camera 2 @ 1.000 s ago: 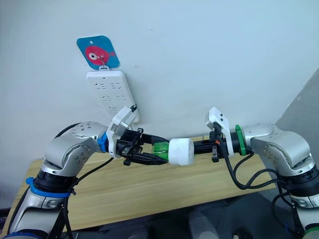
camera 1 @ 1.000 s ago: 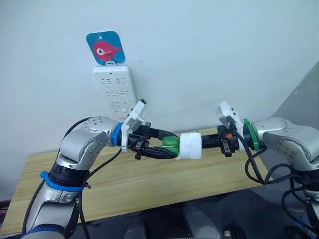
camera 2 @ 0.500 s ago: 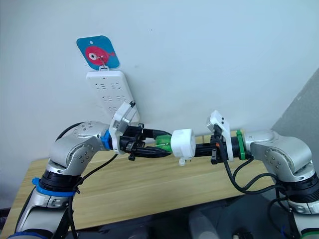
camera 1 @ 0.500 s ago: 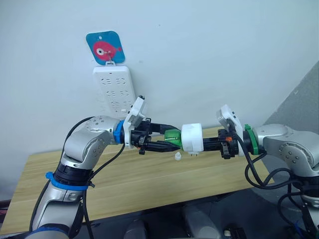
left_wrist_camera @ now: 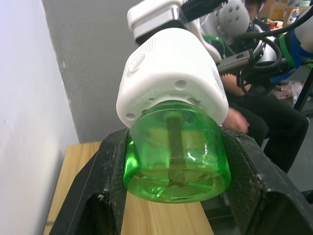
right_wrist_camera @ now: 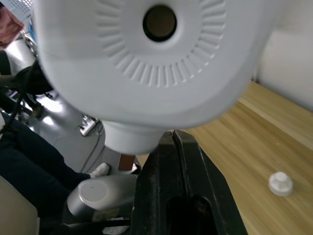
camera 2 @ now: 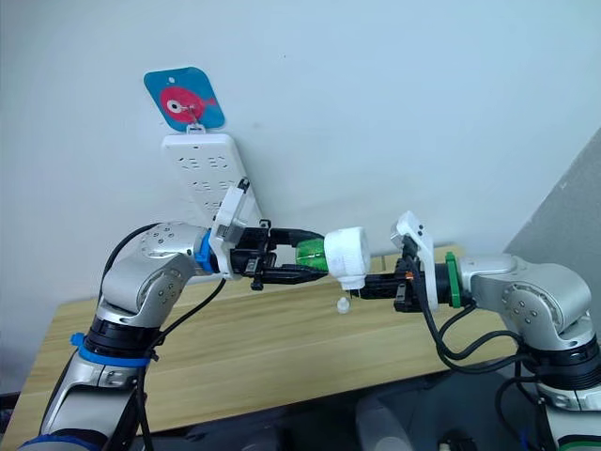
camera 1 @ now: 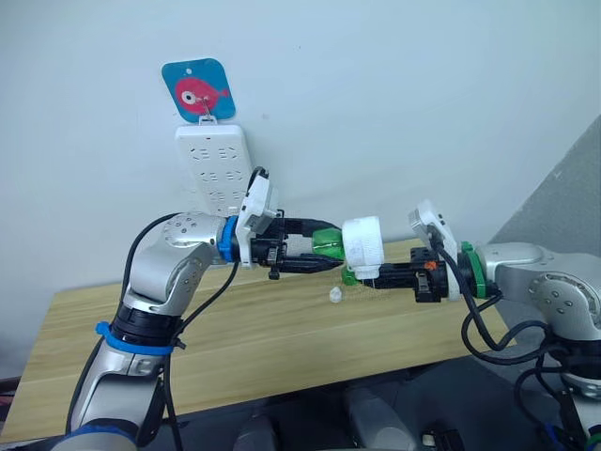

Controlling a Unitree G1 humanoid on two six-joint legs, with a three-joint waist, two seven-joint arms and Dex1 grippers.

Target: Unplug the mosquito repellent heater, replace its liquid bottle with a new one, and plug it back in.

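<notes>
I hold the mosquito repellent heater, a small white rounded plug unit, in mid-air at the centre of the frame, above a wooden table and well apart from the white power strip hanging on the wall at upper left. My left claw is clamped on the green liquid bottle that sticks out of the heater's base; in my left wrist view its black fingers press both sides of the bottle. My right claw sits just below the heater with its fingers drawn tight together, and I cannot tell whether it grips anything. A small white cap lies on the table beneath. I judge the bottle is being joined to or freed from the heater, so I should keep bottle and heater on one axis, turn gently, and not squeeze the plastic hard.
</notes>
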